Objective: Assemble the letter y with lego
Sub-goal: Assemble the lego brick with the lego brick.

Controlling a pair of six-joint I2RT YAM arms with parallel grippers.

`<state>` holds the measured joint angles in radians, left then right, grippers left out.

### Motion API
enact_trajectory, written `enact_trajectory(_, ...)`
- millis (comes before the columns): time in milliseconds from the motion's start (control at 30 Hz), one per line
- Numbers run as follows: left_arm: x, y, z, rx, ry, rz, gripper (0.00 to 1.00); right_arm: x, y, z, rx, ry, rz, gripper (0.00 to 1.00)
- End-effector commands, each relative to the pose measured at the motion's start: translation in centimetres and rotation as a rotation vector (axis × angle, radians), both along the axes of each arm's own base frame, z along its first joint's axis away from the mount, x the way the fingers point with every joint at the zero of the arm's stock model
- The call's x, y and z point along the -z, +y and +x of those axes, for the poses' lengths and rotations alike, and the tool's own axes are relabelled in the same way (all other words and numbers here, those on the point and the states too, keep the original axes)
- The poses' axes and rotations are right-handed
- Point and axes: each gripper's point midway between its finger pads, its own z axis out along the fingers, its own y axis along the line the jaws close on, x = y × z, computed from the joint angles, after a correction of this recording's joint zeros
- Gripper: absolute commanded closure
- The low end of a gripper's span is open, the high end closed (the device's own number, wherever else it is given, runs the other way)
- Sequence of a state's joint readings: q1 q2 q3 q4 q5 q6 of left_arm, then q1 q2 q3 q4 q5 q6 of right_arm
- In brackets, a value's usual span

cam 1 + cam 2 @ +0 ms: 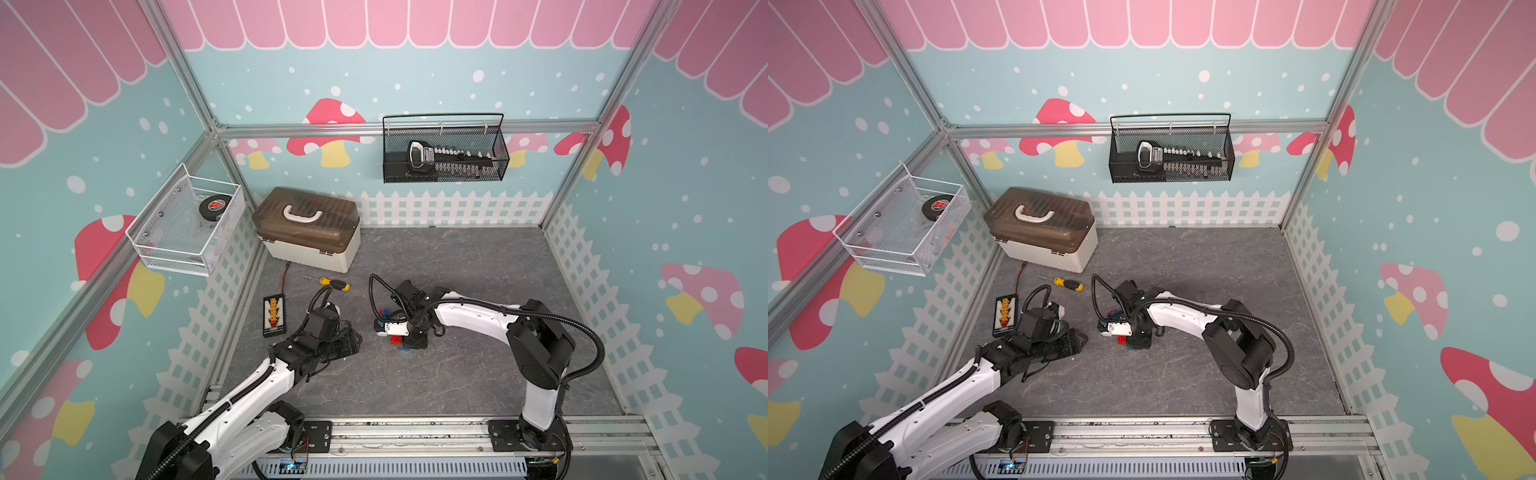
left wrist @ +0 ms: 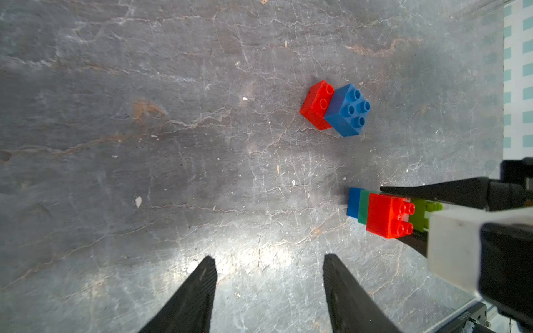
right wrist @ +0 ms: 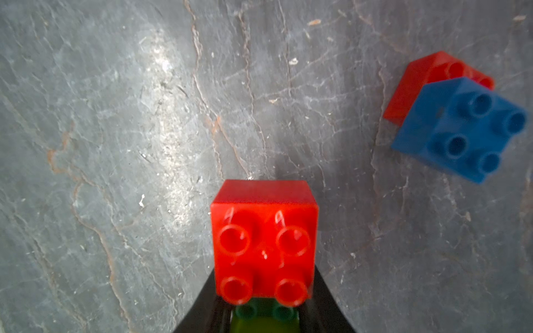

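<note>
Roughly midway | right gripper (image 3: 265, 314) clamped on y cluster (image 2: 386, 214): blue, green, red, lime joined, held low over table (image 2: 144, 115) | left gripper (image 2: 268, 259) spread, empty | red brick (image 2: 315, 106) and blue brick (image 2: 347, 111) touching, near cluster, apparently not yet added.

We see a grey table (image 2: 144, 115) veined with pale cracks and rusty streaks. We count a red brick (image 2: 315, 105) and a blue brick (image 2: 347, 111), both plain. The letter y (image 2: 386, 214) shows bands of blue, dark green, red and lime. We find the walls (image 1: 685, 208) teal with white dots, red and pink white-spotted mushrooms on yellow stems, a white fence and pink scallops. The toolbox (image 1: 307, 232) is translucent brown over cream, white-handled; the screwdriver (image 1: 330, 282) is yellow and black. The basket (image 1: 395, 166) is black mesh.
</note>
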<state>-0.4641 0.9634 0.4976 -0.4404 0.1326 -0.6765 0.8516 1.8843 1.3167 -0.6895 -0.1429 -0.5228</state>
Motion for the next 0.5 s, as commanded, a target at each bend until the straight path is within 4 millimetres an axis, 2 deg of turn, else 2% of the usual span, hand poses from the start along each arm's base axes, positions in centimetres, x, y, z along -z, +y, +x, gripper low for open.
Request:
enact_trajectory(0,0.3,0.2,0.0,0.001,0.0,0.002,0.39,2.4,-1.0,-1.1,-0.033,0.052,-0.086,0.72)
enact_trajectory(267,0.3,0.1,0.1,0.004,0.002,0.003,0.39,2.8,-1.0,-0.9,-0.04,0.05,-0.13,0.72)
enact_trajectory(467,0.2,0.1,0.0,0.0,-0.003,-0.001,0.39,0.5,0.1,-0.6,-0.033,0.04,-0.074,0.73)
